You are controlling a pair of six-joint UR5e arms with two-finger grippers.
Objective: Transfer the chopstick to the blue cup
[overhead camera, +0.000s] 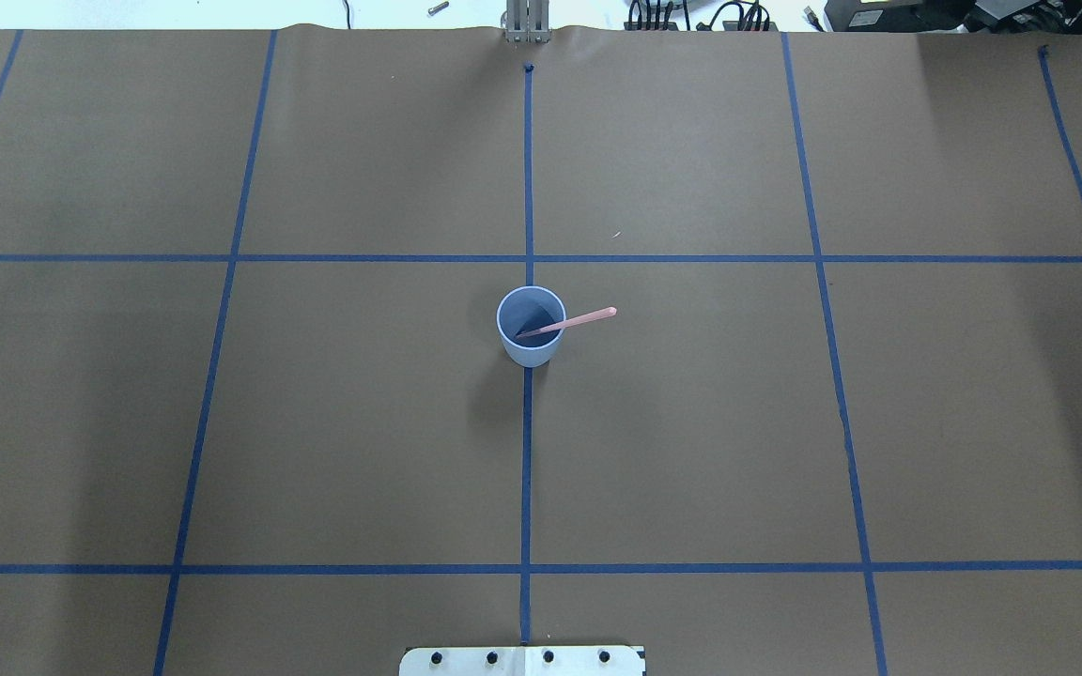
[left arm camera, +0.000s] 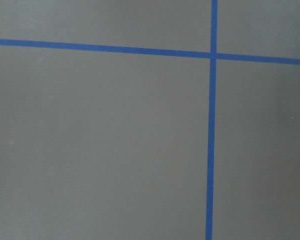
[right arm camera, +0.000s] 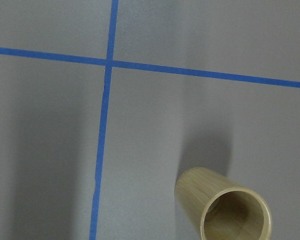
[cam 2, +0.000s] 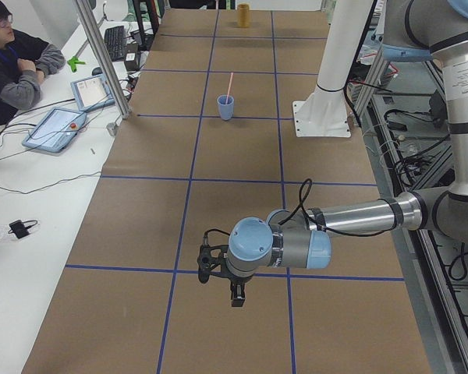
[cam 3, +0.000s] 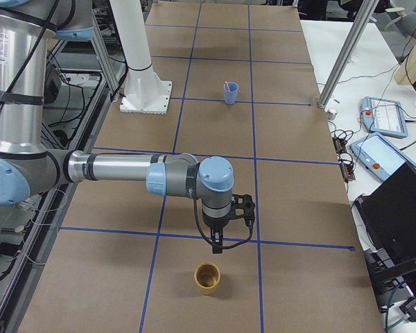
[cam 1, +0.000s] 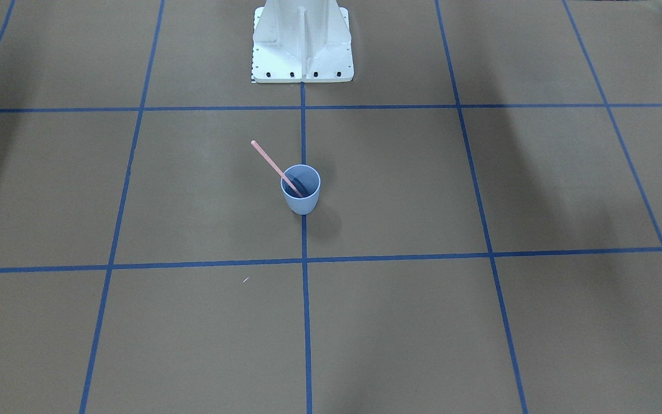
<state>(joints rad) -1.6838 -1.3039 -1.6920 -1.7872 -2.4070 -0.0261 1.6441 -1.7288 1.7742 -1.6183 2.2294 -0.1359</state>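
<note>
Brown paper (overhead camera: 691, 422), chopstick (overhead camera: 579, 321) in blue cup (overhead camera: 532, 355)

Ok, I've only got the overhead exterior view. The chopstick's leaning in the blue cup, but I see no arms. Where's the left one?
Observer: The left gripper hangs over bare table near a tape crossing, far from the blue cup. I cannot tell whether it's open.
Operator: And the right?
Observer: The right gripper hovers close beside a bamboo cup toward the table's right end.
Operator: Anything in that cup?
Observer: The right wrist view looks into it, and nothing shows inside.
</note>
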